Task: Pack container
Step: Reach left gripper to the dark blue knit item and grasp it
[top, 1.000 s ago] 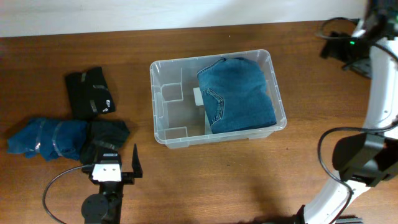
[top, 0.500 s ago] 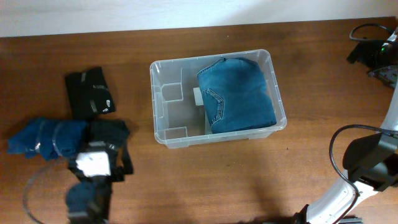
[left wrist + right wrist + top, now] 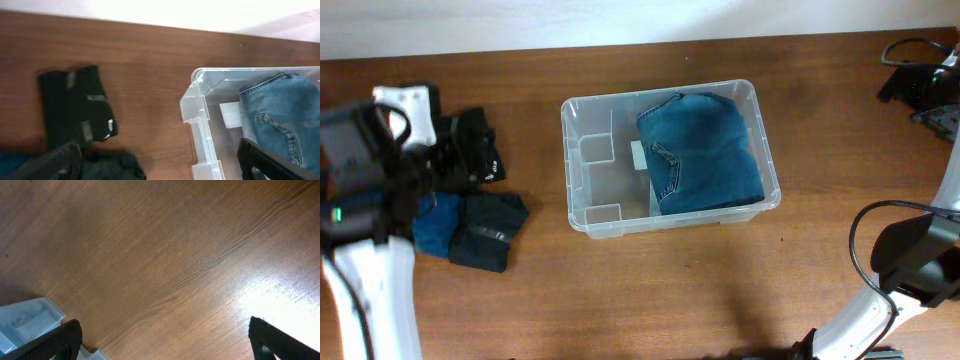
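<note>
The container [image 3: 568,150], a clear plastic bin, stands mid-table with folded blue jeans [image 3: 705,150] in its right half and a white label [image 3: 638,155] on its bottom. Its left half shows bare plastic. In the left wrist view its corner [image 3: 197,115] and the jeans [image 3: 280,115] are at right. My left gripper [image 3: 160,170] is open and empty, held high between the container and a black folded garment [image 3: 75,110]. My right gripper [image 3: 162,345] is open and empty over bare wood, to the right of the container's corner [image 3: 25,320].
On the table's left lie the black garment [image 3: 470,150], a dark garment [image 3: 485,230] and a blue garment [image 3: 435,225], partly hidden under my left arm [image 3: 370,160]. My right arm [image 3: 925,90] is at the far right edge with its cables.
My left arm has risen from the front edge and swung back over the garment pile. My right arm moved right a second ago and has since stayed still.
</note>
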{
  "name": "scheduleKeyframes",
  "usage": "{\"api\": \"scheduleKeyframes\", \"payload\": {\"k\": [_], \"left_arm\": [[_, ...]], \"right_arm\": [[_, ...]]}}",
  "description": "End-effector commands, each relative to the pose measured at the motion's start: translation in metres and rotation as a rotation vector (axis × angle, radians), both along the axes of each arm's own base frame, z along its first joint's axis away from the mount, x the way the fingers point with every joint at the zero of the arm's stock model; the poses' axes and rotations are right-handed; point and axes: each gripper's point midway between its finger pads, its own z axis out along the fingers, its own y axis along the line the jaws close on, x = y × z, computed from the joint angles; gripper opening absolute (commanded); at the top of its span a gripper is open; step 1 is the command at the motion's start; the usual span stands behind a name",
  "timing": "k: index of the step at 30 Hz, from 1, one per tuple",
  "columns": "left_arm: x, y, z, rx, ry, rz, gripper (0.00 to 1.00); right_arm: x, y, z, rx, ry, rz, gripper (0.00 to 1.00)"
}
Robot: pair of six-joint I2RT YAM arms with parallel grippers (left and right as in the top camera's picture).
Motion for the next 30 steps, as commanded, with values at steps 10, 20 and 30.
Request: {"api": "scheduleKeyframes", "payload": {"k": [10, 20, 30], "left_arm": [[-0.013, 0.133, -0.117, -0.218, 0.421, 0.803, 0.99], [-0.041, 0.204, -0.195, -0.279, 0.595, 1.125, 0.99], [-0.033, 0.221, -0.258, -0.29, 0.666, 1.175, 0.99]], "right_arm": [[-0.001, -0.001, -0.001, -0.001, 0.003, -0.012, 0.98], [-0.001, -0.001, -0.001, -0.001, 0.003, -0.012, 0.99], [-0.001, -0.001, -0.001, -0.001, 0.003, -0.012, 0.99]]}}
